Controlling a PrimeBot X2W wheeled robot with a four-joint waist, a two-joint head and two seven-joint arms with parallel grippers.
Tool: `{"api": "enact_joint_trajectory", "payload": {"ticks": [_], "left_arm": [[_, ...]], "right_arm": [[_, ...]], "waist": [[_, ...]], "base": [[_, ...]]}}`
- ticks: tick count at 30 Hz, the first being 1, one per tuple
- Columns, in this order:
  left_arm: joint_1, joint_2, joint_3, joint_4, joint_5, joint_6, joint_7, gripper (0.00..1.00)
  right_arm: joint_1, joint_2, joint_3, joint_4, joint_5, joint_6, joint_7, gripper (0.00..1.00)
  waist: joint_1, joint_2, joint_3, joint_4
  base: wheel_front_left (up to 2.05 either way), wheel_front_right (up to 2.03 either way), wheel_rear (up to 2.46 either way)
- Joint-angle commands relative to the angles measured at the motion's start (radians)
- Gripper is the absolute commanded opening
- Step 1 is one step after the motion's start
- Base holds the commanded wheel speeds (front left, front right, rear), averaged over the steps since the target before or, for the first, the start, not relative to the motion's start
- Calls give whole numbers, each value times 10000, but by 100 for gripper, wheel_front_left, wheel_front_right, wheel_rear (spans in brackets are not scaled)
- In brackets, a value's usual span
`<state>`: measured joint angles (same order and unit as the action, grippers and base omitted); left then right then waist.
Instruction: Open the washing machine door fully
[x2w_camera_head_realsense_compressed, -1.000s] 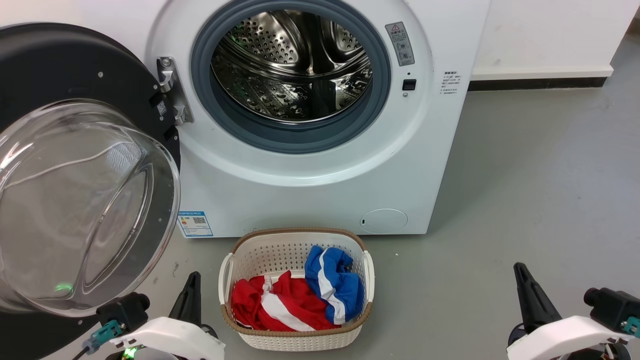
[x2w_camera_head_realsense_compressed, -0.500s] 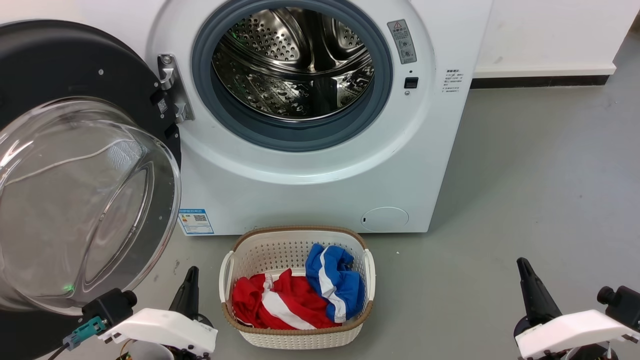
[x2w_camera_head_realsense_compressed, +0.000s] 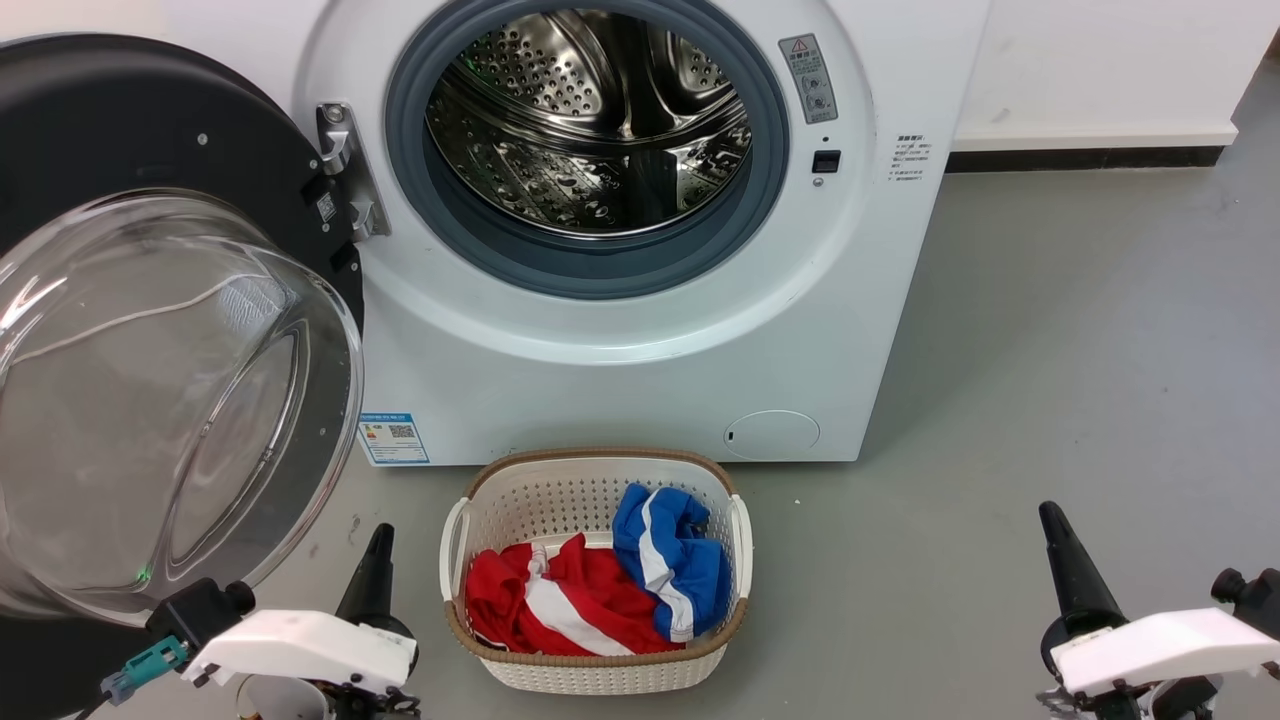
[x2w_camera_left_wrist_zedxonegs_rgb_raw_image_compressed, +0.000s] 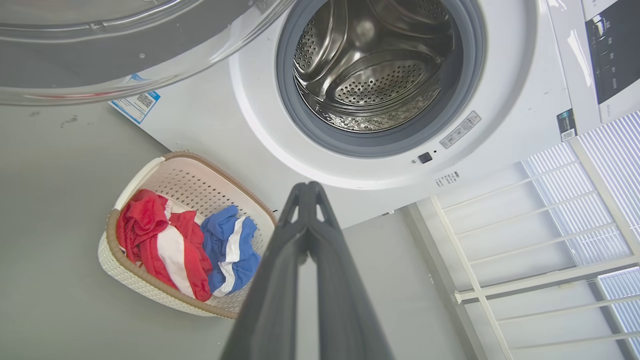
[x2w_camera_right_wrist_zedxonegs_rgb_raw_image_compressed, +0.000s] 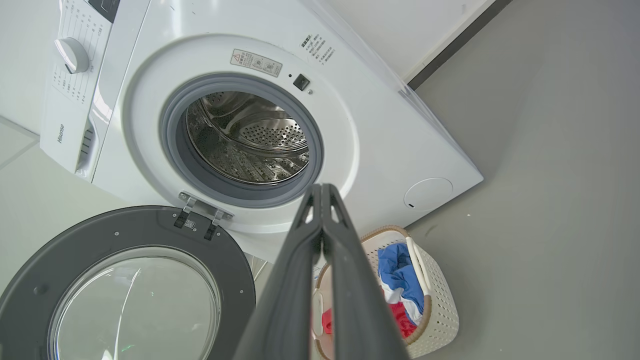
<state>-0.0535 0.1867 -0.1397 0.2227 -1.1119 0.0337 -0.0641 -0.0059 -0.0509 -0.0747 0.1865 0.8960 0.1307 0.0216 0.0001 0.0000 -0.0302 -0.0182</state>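
Note:
The white washing machine (x2w_camera_head_realsense_compressed: 640, 330) stands ahead with its steel drum (x2w_camera_head_realsense_compressed: 590, 125) exposed. Its round black door (x2w_camera_head_realsense_compressed: 150, 130) with the bulging glass bowl (x2w_camera_head_realsense_compressed: 150, 400) is swung wide to the left on its hinge (x2w_camera_head_realsense_compressed: 340, 170); the right wrist view shows the door (x2w_camera_right_wrist_zedxonegs_rgb_raw_image_compressed: 125, 240) turned well away from the machine (x2w_camera_right_wrist_zedxonegs_rgb_raw_image_compressed: 390, 135). My left gripper (x2w_camera_head_realsense_compressed: 378, 545) sits low at the lower left, shut and empty, just right of the door's lower edge and apart from it. My right gripper (x2w_camera_head_realsense_compressed: 1052, 520) is low at the lower right, shut and empty. Both pairs of fingers meet at the tip: left gripper (x2w_camera_left_wrist_zedxonegs_rgb_raw_image_compressed: 309, 186), right gripper (x2w_camera_right_wrist_zedxonegs_rgb_raw_image_compressed: 321, 187).
A white laundry basket (x2w_camera_head_realsense_compressed: 600, 480) with red and blue clothes (x2w_camera_head_realsense_compressed: 600, 590) sits on the grey floor in front of the machine, between my grippers. A white wall with a dark skirting (x2w_camera_head_realsense_compressed: 1080, 158) runs to the right. Open floor (x2w_camera_head_realsense_compressed: 1050, 350) lies right of the machine.
Both grippers have shifted slightly higher in the head view and moved a little outward. The whole picture has shifted a little, so the camera moved. The door's angle looks unchanged.

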Motion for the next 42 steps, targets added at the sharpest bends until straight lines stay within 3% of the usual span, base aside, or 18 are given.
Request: {"api": "enact_joint_trajectory", "payload": {"ticks": [1, 42], "left_arm": [[-332, 21, 156, -81, -195, -104, 48, 0], [-501, -840, 1643, 114, -3297, -1106, 1120, 0]], "right_arm": [[-327, 4, -29, -82, 263, 1, 43, 0], [-842, 9, -269, 340, 4652, 1, 609, 0]], "waist": [[0, 0, 4, 3], [0, 0, 187, 102]], "base": [[0, 0, 0], [0, 0, 0]]}}
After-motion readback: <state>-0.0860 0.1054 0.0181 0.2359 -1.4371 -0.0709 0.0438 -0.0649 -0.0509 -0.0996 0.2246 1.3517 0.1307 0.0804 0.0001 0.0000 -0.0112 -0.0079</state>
